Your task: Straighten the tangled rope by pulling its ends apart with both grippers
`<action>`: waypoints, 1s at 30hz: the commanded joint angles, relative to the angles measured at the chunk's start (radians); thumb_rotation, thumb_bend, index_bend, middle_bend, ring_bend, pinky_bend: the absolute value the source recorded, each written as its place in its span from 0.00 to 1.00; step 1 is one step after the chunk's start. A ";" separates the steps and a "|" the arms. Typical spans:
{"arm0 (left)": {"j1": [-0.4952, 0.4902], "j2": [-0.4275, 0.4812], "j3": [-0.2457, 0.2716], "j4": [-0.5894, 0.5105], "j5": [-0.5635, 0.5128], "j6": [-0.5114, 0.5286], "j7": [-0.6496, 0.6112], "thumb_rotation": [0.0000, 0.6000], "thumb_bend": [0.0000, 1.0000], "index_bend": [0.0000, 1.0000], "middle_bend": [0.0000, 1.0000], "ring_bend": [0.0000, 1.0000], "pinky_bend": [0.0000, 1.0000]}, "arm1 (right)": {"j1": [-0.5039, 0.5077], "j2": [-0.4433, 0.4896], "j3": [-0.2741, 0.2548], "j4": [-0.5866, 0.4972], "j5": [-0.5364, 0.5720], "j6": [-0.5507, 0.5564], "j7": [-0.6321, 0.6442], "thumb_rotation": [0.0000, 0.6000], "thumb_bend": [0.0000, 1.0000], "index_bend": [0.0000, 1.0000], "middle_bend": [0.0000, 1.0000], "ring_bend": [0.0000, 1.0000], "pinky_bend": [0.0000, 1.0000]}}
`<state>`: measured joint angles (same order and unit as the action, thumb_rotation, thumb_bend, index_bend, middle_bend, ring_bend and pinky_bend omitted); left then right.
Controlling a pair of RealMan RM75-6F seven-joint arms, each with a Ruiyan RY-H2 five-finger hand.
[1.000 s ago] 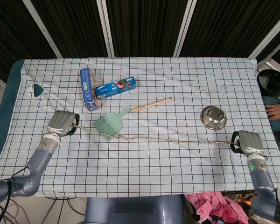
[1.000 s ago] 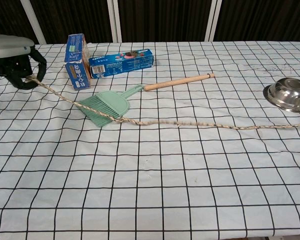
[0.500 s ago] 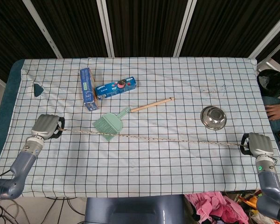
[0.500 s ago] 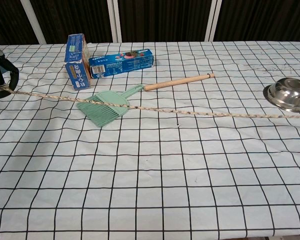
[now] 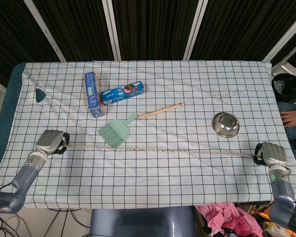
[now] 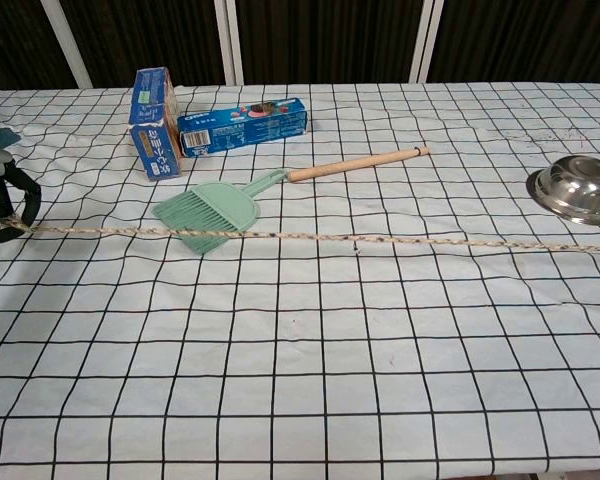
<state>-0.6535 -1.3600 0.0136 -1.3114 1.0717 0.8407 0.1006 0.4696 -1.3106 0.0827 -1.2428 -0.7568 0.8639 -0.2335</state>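
A table [image 5: 15, 94] with dark blue edges carries a white cloth [image 5: 187, 173] ruled in a black grid. On it a rope [image 5: 187, 151] runs straight from side to side. Behind the rope lie a green hand brush [image 5: 115, 132] with a wooden handle, two blue boxes [image 5: 122, 93] touching at a corner, and a steel bowl [image 5: 225, 124] well to the right. A small dark triangular piece [image 5: 40, 94] sits near the left edge.

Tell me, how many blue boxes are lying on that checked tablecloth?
2. One blue box lies toward the back left of the table, running front to back; the other blue box lies just right of it, running sideways. They meet at a corner.
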 commanded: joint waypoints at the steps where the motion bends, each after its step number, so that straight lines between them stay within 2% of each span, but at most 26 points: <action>1: 0.005 -0.023 0.002 0.035 0.008 -0.024 -0.016 1.00 0.53 0.63 0.93 0.82 0.73 | 0.002 -0.011 0.003 0.018 0.009 -0.013 -0.006 1.00 0.45 0.67 0.91 1.00 1.00; 7: 0.012 -0.059 0.008 0.092 0.027 -0.050 -0.027 1.00 0.51 0.59 0.92 0.81 0.73 | 0.005 -0.027 -0.003 0.044 0.029 -0.052 -0.024 1.00 0.42 0.64 0.91 1.00 1.00; 10: 0.015 -0.068 0.008 0.110 0.031 -0.065 -0.036 1.00 0.46 0.52 0.92 0.81 0.73 | 0.004 -0.029 -0.004 0.048 0.030 -0.061 -0.027 1.00 0.29 0.58 0.91 1.00 1.00; 12: 0.015 -0.070 0.009 0.118 0.035 -0.074 -0.032 1.00 0.39 0.46 0.92 0.81 0.73 | 0.005 -0.026 -0.006 0.046 0.029 -0.070 -0.029 1.00 0.16 0.48 0.91 1.00 1.00; 15: 0.013 -0.066 0.006 0.116 0.038 -0.078 -0.026 1.00 0.26 0.36 0.91 0.80 0.72 | 0.008 -0.007 -0.007 0.026 0.023 -0.086 -0.029 1.00 0.04 0.31 0.91 1.00 1.00; 19: 0.009 -0.038 -0.009 0.087 0.042 -0.066 -0.011 1.00 0.15 0.25 0.91 0.80 0.72 | 0.015 0.049 -0.006 -0.035 0.021 -0.087 -0.049 1.00 0.00 0.14 0.91 1.00 1.00; 23: 0.000 0.028 -0.031 0.009 0.038 -0.041 0.024 1.00 0.13 0.22 0.89 0.78 0.71 | 0.023 0.156 0.013 -0.159 0.042 -0.070 -0.060 1.00 0.00 0.09 0.89 1.00 1.00; 26: 0.001 0.102 -0.061 -0.091 0.040 0.013 0.046 1.00 0.13 0.22 0.84 0.73 0.68 | 0.010 0.237 0.058 -0.257 0.025 0.010 -0.029 1.00 0.00 0.09 0.83 0.98 0.99; 28: 0.013 0.174 -0.082 -0.188 0.052 0.086 0.081 1.00 0.13 0.20 0.77 0.66 0.63 | -0.014 0.299 0.093 -0.343 -0.016 0.116 -0.006 1.00 0.00 0.09 0.75 0.92 0.93; 30: 0.030 0.232 -0.098 -0.272 0.061 0.162 0.120 1.00 0.13 0.19 0.65 0.55 0.52 | -0.039 0.338 0.121 -0.407 -0.066 0.227 0.006 1.00 0.00 0.08 0.62 0.79 0.78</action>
<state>-0.6442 -1.2316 -0.0463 -1.4506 1.1175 0.8855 0.1575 0.4700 -1.0695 0.1415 -1.5207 -0.7515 0.9184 -0.2609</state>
